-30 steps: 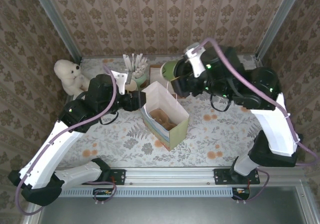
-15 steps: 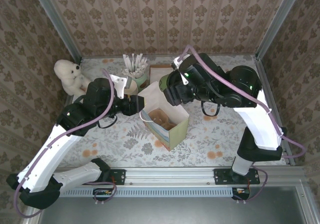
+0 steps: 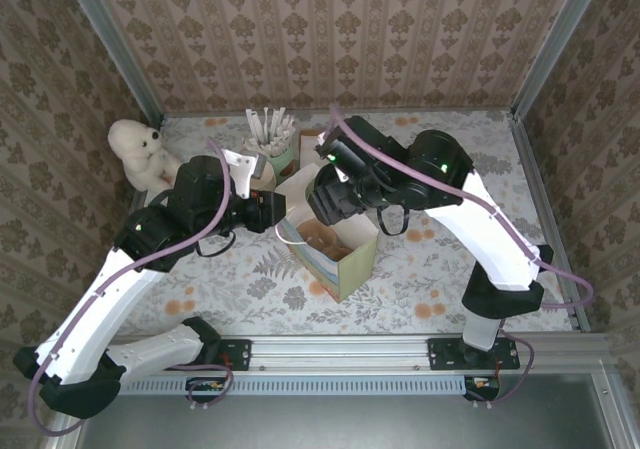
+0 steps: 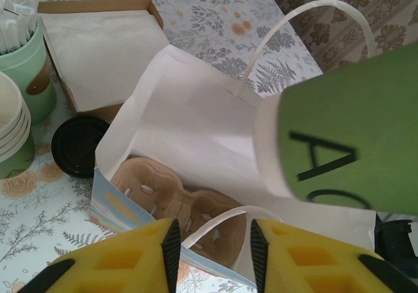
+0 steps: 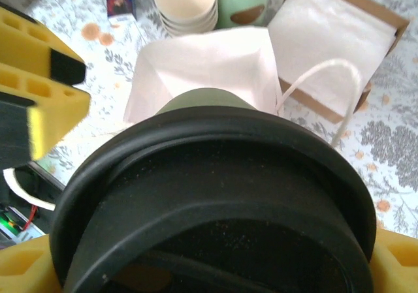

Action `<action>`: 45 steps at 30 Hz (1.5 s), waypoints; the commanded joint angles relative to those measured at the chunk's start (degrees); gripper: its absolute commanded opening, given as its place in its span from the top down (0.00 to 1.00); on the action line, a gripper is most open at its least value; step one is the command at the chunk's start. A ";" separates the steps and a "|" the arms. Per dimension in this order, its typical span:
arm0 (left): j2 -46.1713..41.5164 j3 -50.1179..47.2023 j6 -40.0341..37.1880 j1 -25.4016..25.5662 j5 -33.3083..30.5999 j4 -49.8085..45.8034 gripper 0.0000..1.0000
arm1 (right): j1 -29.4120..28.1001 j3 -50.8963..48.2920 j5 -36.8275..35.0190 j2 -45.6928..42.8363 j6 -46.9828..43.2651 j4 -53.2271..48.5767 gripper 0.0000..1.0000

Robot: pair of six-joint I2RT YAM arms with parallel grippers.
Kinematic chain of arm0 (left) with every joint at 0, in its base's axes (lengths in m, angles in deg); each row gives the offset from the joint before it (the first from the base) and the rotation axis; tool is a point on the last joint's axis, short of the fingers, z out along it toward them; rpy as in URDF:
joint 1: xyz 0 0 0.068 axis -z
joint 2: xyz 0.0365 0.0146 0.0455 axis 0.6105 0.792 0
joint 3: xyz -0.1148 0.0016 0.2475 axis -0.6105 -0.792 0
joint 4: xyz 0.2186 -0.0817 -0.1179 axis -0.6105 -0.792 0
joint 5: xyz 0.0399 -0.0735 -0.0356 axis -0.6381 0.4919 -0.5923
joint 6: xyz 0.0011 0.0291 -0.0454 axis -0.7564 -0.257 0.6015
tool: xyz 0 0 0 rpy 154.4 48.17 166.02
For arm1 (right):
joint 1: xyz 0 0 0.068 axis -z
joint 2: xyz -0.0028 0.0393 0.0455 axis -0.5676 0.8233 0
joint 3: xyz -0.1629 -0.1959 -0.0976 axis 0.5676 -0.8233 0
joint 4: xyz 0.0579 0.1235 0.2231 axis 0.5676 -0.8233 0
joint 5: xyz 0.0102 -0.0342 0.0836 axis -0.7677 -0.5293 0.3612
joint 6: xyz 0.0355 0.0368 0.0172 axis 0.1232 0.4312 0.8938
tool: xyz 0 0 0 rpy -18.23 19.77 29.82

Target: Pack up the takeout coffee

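Now we hold the takeout coffee (image 4: 339,149) clasped in our right gripper (image 5: 209,267), tilted above the open paper bag (image 4: 189,117); our left gripper (image 4: 212,247) stands parted around the bag's near handle (image 4: 222,213).

A blur of black lid, cut by the bottom edge, is all the right wrist view gives of the takeout coffee (image 5: 212,195), its green wall nearly hidden. The right gripper (image 5: 209,270) is reduced there to two yellow corners. In the left wrist view the cup runs off the right edge, its lettering cut short, and the left gripper (image 4: 214,226) is cropped at the bottom. Overhead, near the table's far edge, the left arm covers most of the cream cup stack (image 3: 263,172) and the right arm most of the brown tray (image 3: 307,141).
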 commanded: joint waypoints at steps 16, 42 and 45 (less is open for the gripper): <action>-1.49 0.33 -1.58 0.27 0.65 -2.78 0.91 | 0.23 -8.40 2.75 2.61 2.04 -9.28 0.30; -7.49 -5.69 -2.42 -1.17 11.27 1.42 0.21 | 0.05 -15.26 5.10 3.35 2.90 -3.93 0.30; -10.89 -7.54 -1.88 -2.35 12.78 3.97 0.16 | -0.01 -15.33 5.76 3.39 2.90 -3.57 0.30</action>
